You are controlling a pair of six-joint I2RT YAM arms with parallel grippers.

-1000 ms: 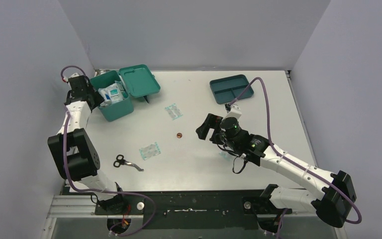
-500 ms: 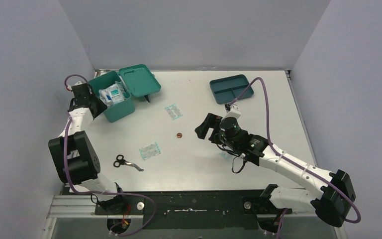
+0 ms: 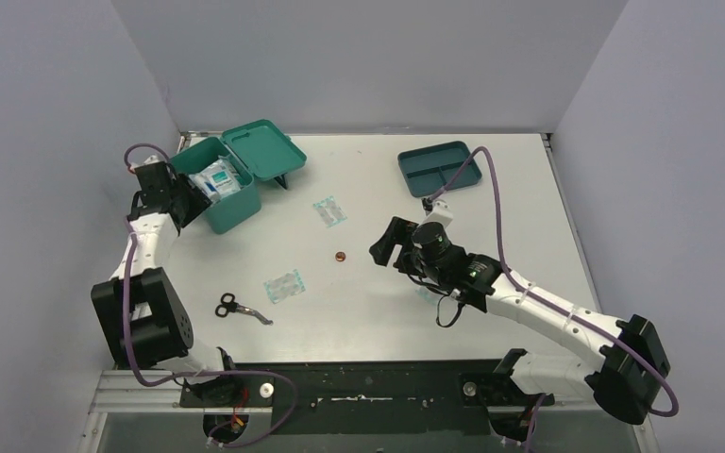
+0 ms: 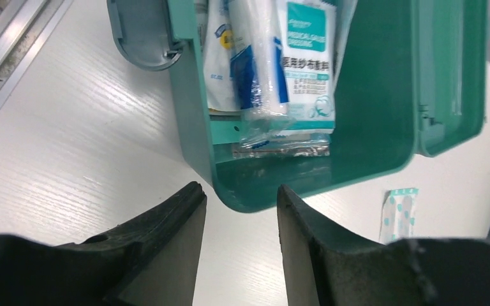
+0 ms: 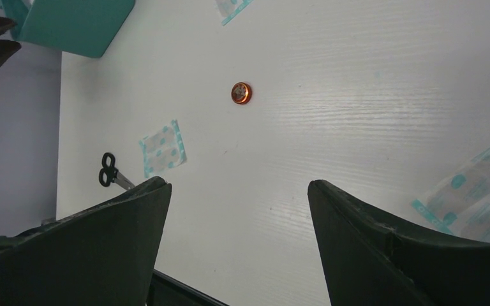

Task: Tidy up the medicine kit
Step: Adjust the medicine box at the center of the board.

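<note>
left arm [image 3: 146, 236]: white links set between bulky black joint housings.
right arm [image 3: 547, 311]: the same white links and black joints. A small green light [image 3: 437, 242] glows on the wrist block.
cables: one purple cable [image 3: 139, 148] loops along the left arm. A second purple line arcs high over the right one.
left gripper [image 4: 239, 191]: two broad matte-black fingers tapering to blunt tips.
right gripper [image 5: 239, 185]: two black wedge-shaped fingers with smooth inner faces.
bases: black mounts on a dark rail [image 3: 368, 377], with a round silver bolt [image 3: 266, 389] beside each.
</note>
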